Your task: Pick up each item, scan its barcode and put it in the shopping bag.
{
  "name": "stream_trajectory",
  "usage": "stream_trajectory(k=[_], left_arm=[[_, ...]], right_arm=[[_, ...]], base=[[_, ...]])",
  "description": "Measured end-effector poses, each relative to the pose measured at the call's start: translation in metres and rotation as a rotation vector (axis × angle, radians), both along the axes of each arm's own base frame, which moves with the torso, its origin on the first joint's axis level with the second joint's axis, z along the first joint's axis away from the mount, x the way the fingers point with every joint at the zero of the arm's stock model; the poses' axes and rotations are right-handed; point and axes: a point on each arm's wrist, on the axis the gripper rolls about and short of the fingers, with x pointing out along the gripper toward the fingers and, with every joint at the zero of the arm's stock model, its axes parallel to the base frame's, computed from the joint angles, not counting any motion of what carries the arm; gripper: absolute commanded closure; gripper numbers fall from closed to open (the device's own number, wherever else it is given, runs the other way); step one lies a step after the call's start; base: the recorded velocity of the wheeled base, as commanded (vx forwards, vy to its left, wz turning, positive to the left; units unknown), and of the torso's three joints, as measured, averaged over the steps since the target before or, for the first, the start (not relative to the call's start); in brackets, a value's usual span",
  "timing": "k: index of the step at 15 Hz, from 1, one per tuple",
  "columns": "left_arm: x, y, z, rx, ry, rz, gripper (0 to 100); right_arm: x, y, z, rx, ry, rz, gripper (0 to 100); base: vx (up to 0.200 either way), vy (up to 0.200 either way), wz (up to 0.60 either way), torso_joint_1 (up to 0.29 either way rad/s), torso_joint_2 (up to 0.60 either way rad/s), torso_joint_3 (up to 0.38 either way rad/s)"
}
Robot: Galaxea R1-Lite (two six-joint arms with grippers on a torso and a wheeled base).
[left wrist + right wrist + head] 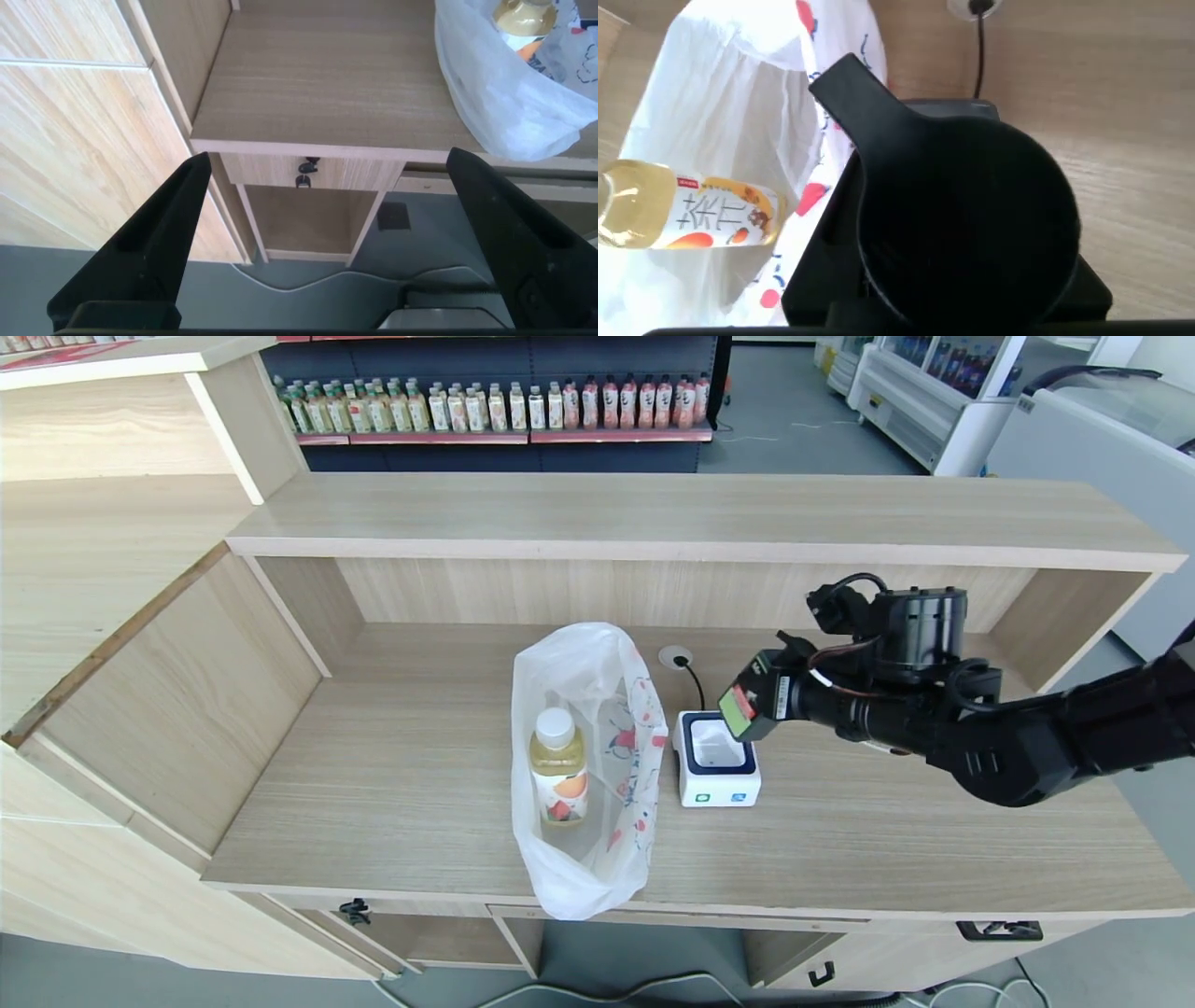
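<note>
The left pincer [328, 177] hung wide open just before the bench's [392, 784] front edge. At that edge the white shopping bag [571, 663] stood open with a tea bottle [558, 767] inside. Just beside it sat the white scanner [717, 775], and above that the right pincer [766, 698] gripped a small green-and-red box [738, 711].

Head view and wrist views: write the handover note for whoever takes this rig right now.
Grippers: the left gripper is open and empty, high in front of the counter edge. The right gripper is shut on a small green-and-red item, held over the scanner.
The shopping bag stands open beside the scanner.
Done: one bottle bagged.
Left: scan the held item if unread, then bag it.
</note>
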Motion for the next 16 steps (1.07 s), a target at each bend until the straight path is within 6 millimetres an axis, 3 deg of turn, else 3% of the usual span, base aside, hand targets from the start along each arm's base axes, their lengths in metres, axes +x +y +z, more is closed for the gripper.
stream_trajectory(k=[2,5,12,16], left_arm=[[0.0,0.0,0.0,0.0,0.0,0.0,0],[0.0,0.0,0.0,0.0,0.0,0.0,0],[0.0,0.0,0.0,0.0,0.0,0.001,0],[0.0,0.0,0.0,0.0,0.0,0.002,0]], right_arm=[[-0.008,-0.023,0.019,-0.057,-0.059,-0.08,100],[-0.029,-0.034,0.033,-0.064,-0.065,-0.1,100],[-0.047,-0.03,0.046,-0.032,-0.09,-0.077,100],[-0.046,-0.024,0.051,-0.023,-0.108,-0.049,100]], base=[[0.0,0.0,0.0,0.0,0.0,0.0],[0.0,0.133,0.0,-0.002,0.01,0.002],[0.0,0.2,0.0,0.004,0.0,0.001],[0.0,0.0,0.0,0.0,0.0,0.0]])
